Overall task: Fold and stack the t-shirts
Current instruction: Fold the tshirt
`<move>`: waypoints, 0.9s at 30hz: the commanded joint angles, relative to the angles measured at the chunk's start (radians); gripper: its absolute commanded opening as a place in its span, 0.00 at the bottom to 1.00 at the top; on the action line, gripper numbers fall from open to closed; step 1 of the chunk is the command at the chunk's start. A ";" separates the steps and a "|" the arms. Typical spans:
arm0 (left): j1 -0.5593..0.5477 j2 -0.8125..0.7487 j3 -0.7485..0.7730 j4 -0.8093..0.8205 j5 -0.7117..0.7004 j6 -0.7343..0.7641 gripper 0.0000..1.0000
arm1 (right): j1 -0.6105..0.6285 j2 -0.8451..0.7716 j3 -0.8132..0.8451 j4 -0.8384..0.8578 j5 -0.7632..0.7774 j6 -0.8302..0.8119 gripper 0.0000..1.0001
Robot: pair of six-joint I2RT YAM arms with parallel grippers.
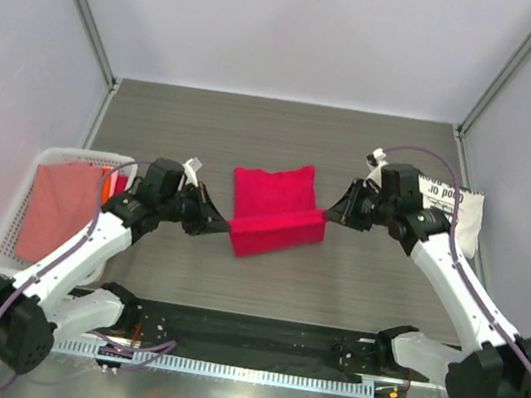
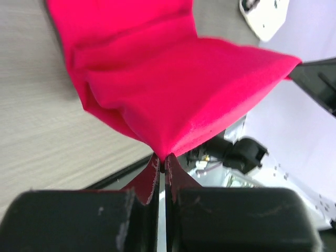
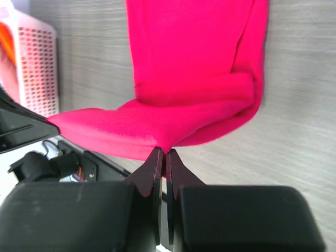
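Grey wood-grain surface carries two t-shirts: one crimson-pink t-shirt at centre, one cream t-shirt at the 3 o'clock edge. The left gripper is pinched tight on the crimson cloth's 8 o'clock corner. The right gripper is clamped likewise on its 3 o'clock corner, with the edge between them raised.

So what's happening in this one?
The pink t-shirt is mid-fold. The left hand and right hand each pinch a near corner, lifted off the table, while its far part lies flat. A cream printed t-shirt lies at the right; a basket at the left holds reddish cloth.
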 commanded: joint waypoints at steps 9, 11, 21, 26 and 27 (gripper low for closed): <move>0.106 0.218 0.247 0.012 0.001 0.077 0.00 | -0.057 0.276 0.189 0.106 0.035 -0.057 0.01; 0.117 0.247 0.270 0.009 -0.001 0.088 0.00 | -0.064 0.309 0.229 0.112 0.032 -0.057 0.01; 0.177 0.460 0.397 0.078 -0.021 0.100 0.00 | -0.102 0.494 0.333 0.171 0.001 -0.042 0.01; 0.203 0.639 0.495 0.121 -0.027 0.106 0.00 | -0.123 0.625 0.407 0.237 -0.019 -0.028 0.01; 0.208 0.660 0.503 0.136 -0.034 0.096 0.00 | -0.126 0.649 0.424 0.246 -0.023 -0.023 0.01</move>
